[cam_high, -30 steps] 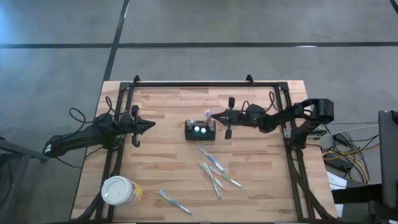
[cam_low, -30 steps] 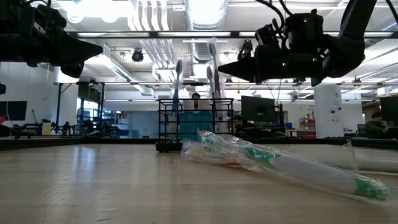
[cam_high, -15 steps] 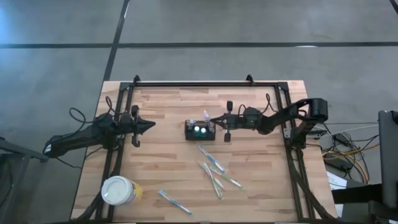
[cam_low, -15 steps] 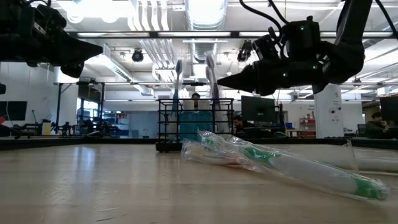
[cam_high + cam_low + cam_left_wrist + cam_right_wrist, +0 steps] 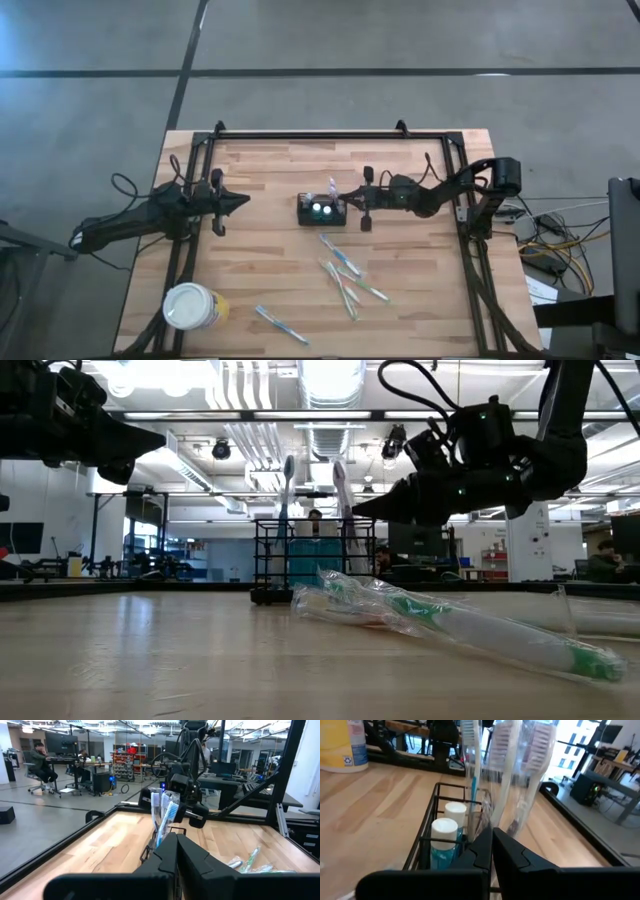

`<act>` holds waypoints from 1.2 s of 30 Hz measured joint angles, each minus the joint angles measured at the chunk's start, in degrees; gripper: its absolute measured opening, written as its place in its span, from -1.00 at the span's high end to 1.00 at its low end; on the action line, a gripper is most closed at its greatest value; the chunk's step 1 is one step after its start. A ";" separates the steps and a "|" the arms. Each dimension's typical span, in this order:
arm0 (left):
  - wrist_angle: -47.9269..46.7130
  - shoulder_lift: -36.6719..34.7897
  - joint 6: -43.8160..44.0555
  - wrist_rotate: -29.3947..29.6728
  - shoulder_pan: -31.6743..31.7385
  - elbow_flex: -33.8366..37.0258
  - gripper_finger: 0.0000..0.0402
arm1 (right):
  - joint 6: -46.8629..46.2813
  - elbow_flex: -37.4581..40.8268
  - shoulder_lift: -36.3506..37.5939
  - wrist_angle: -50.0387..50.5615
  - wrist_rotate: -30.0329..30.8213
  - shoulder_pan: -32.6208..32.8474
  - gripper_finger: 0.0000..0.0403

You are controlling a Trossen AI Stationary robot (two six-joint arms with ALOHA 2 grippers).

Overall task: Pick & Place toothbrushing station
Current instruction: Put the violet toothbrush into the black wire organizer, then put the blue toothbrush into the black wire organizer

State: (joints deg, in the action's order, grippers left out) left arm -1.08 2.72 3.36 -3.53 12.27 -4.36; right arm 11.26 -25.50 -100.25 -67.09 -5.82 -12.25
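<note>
The black wire caddy [image 5: 313, 560] stands on the table [image 5: 150, 660] with toothbrushes [image 5: 288, 485] upright inside. The closed right gripper [image 5: 358, 513] hangs just beside its top. Wrapped toothbrushes [image 5: 450, 622] lie nearer.

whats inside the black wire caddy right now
The black wire caddy holds two white-capped bottles with blue contents and three upright toothbrushes, two of them in clear wrappers. The shut right gripper covers the caddy's near end, so its floor there is hidden.
</note>
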 joint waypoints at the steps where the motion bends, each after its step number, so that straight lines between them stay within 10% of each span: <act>1: 0.00 0.00 -0.01 0.00 0.00 0.00 0.95 | -0.70 0.00 0.02 0.10 0.00 0.00 0.96; 21: 0.00 0.00 0.92 -0.02 0.00 0.00 0.95 | -7.90 0.15 6.13 3.25 -0.66 0.50 0.63; 36: 0.03 -0.01 2.71 -0.02 0.00 0.00 0.95 | -8.28 0.85 39.84 32.73 -0.48 5.25 0.40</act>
State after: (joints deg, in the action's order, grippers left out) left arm -1.05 2.72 6.07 -3.55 12.27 -4.36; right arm 2.98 -24.65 -60.40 -34.36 -6.31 -7.00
